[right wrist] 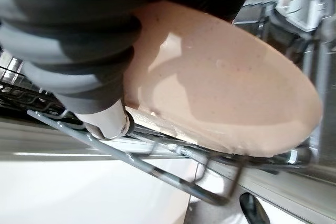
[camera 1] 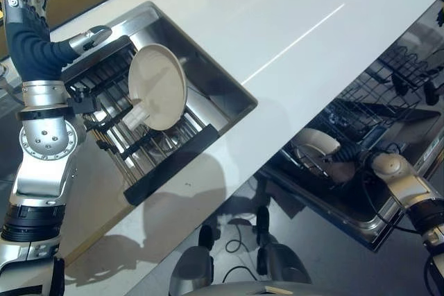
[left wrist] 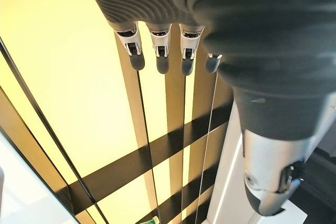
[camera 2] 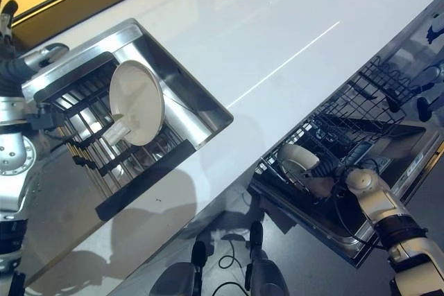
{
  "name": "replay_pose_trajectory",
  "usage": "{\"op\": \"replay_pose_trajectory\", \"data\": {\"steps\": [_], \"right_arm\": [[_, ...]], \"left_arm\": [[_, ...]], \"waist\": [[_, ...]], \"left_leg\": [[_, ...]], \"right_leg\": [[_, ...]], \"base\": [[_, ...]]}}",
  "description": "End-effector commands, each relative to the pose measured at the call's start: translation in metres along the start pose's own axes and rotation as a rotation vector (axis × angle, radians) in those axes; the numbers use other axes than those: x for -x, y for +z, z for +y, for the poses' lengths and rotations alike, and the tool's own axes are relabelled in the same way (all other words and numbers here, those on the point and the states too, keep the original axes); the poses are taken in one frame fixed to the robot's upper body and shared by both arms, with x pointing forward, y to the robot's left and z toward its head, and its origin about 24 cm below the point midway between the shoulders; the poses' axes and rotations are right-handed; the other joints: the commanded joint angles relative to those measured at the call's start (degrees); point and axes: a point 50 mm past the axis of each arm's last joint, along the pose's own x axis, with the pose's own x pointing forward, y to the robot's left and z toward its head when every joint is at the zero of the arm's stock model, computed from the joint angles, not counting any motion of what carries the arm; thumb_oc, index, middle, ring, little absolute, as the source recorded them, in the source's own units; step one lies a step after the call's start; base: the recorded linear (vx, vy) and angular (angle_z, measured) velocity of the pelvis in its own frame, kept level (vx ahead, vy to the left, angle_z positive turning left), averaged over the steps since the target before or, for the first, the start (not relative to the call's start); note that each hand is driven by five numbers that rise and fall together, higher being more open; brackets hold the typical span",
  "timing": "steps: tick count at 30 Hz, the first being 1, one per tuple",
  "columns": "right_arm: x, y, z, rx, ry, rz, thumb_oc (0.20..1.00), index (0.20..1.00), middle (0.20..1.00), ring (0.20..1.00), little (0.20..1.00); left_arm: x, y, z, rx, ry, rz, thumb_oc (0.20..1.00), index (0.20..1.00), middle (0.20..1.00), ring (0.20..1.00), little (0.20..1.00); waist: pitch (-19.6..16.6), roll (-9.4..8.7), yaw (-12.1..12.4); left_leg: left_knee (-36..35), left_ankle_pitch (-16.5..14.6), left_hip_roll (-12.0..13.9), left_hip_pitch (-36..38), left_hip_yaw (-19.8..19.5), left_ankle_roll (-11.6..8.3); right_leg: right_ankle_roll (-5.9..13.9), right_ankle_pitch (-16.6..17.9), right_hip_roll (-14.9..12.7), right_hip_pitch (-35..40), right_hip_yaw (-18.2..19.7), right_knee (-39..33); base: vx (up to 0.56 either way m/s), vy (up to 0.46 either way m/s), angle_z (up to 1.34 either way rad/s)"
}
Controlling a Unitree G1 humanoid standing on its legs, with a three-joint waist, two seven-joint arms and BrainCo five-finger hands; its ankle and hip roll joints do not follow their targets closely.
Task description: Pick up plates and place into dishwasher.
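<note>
A beige plate [camera 1: 158,86] stands on edge in the black dish rack [camera 1: 166,166] inside the steel sink [camera 1: 220,82]. A second plate [camera 1: 313,142] sits tilted among the wires of the dishwasher's lower rack [camera 1: 388,95], at the right. My right hand [camera 1: 345,159] is down in that rack, shut on this plate. In the right wrist view the thumb [right wrist: 107,121] lies against the plate's [right wrist: 226,93] edge, which rests on the rack wires. My left hand [camera 1: 21,1] is raised at the far left, above the sink's corner, with straight fingers [left wrist: 160,51] and nothing in it.
The white counter [camera 1: 291,19] runs from the sink towards the back right. The open dishwasher door [camera 1: 347,209] lies below the counter's front edge. A yellow wall with dark bars [left wrist: 63,93] stands behind the left hand.
</note>
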Motion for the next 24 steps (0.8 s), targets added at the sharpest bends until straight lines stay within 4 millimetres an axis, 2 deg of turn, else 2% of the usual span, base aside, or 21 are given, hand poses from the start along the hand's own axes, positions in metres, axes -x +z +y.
{"op": "replay_pose_trajectory", "data": {"steps": [1,6,13,14,15,16,20,24], "right_arm": [[-0.015,-0.031,0.079,-0.076,0.338,0.132,0.200,0.200,0.200,0.200,0.200],[-0.015,-0.047,0.103,-0.157,0.359,0.164,0.200,0.200,0.200,0.200,0.200],[-0.016,-0.047,0.123,-0.312,0.329,0.119,0.200,0.200,0.200,0.200,0.200],[-0.017,-0.046,0.125,-0.326,0.324,0.111,0.395,0.395,0.395,0.395,0.395],[-0.017,-0.046,0.127,-0.335,0.318,0.107,0.733,0.733,0.733,0.733,0.733],[-0.017,-0.046,0.129,-0.354,0.298,0.098,1.000,1.000,1.000,1.000,1.000],[-0.017,-0.042,0.127,-0.414,0.213,0.067,1.000,1.000,1.000,1.000,1.000],[-0.011,-0.038,0.114,-0.408,0.089,0.033,1.000,1.000,1.000,1.000,1.000]], "left_arm": [[-0.018,0.017,0.000,-0.025,0.010,-0.105,1.000,1.000,1.000,1.000,1.000],[-0.020,0.018,-0.004,-0.016,0.004,-0.114,1.000,1.000,1.000,1.000,1.000],[-0.020,0.017,-0.006,-0.004,-0.014,-0.111,1.000,1.000,1.000,1.000,1.000],[-0.019,0.017,-0.006,-0.005,-0.015,-0.109,1.000,1.000,1.000,1.000,1.000],[-0.019,0.016,-0.007,-0.005,-0.015,-0.108,1.000,1.000,1.000,1.000,1.000],[-0.018,0.016,-0.007,-0.005,-0.013,-0.106,1.000,1.000,1.000,1.000,1.000],[-0.015,0.014,-0.005,-0.012,-0.010,-0.102,1.000,1.000,1.000,1.000,1.000],[-0.009,0.012,0.000,-0.013,-0.005,-0.085,1.000,1.000,1.000,1.000,1.000]], "waist": [[0.9,1.57,0.5],[1.2,2.17,0.3],[1.3,2.25,-0.1],[1.2,2.23,-0.1],[1.2,2.24,-0.1],[1.1,2.27,-0.2],[0.8,2.25,-0.6],[0.0,1.75,-1.2]], "left_leg": [[0.9,6.1,-2.3,-8.5,-4.0,1.42],[1.6,5.9,-2.5,-8.5,-4.3,1.54],[2.5,5.5,-2.8,-8.5,-4.8,1.70],[2.5,5.5,-2.7,-8.4,-4.8,1.72],[2.4,5.5,-2.7,-8.4,-4.8,1.73],[2.3,5.5,-2.7,-8.2,-4.8,1.77],[1.9,5.5,-2.6,-7.8,-4.7,1.80],[1.3,5.5,-2.3,-6.6,-4.5,1.72]], "right_leg": [[1.08,-8.6,-3.0,0.3,-0.9,7.4],[0.70,-8.7,-2.8,0.3,-0.6,8.1],[0.33,-9.2,-2.2,0.1,-0.1,9.2],[0.33,-9.2,-2.2,0.1,0.0,9.3],[0.33,-9.2,-2.2,0.2,0.0,9.3],[0.31,-9.2,-2.1,0.3,0.0,9.2],[0.14,-9.2,-1.8,0.5,0.2,9.1],[0.16,-9.1,-1.6,1.4,0.2,8.7]], "base": [[0.00,0.000,0.00],[0.00,-0.006,0.02],[0.00,-0.014,0.05],[0.00,0.000,0.00],[0.00,0.000,0.00],[0.00,0.000,0.00],[0.00,0.000,0.00],[0.01,0.001,0.00]]}}
